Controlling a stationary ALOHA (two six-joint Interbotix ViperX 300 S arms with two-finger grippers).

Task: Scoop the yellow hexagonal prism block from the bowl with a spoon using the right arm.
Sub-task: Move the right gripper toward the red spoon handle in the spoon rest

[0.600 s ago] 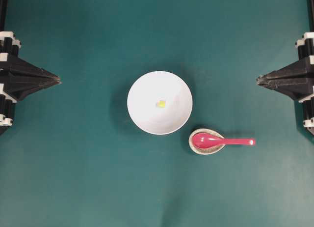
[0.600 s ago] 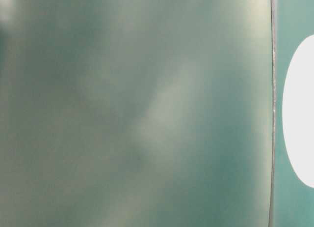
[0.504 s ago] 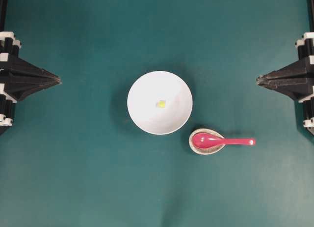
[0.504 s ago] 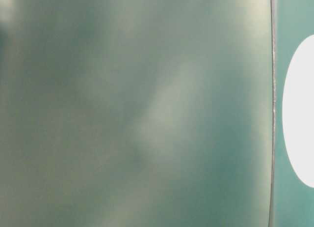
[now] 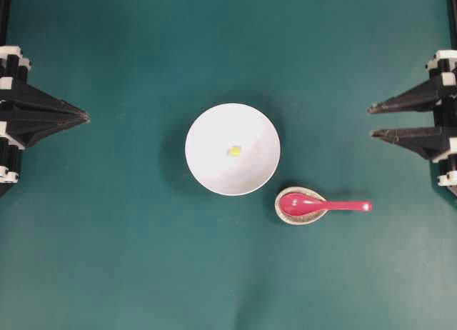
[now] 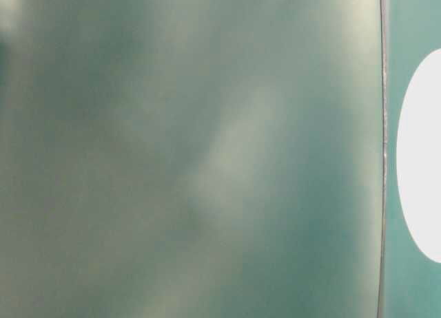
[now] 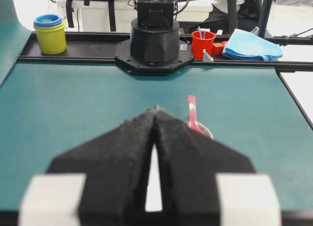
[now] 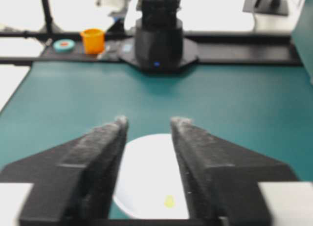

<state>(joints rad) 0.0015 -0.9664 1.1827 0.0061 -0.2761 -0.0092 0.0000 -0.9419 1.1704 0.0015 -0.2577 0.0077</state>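
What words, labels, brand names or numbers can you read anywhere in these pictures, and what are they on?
None can be read.
The bowl, the spoon and the speckled dish under its scoop are plain.
The yellow tub, the red cup and the blue cloth at the table's far edge show no print.
The table-level view is a blur.

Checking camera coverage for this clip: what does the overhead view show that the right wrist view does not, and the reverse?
Of the two, only the overhead view shows the spoon, its scoop resting in a small speckled dish, and the shut left hand at the left edge. Of the two, only the right wrist view shows the other arm's base and an orange cup to the left of it. Both show the open right hand, the bowl and the yellow block inside it.
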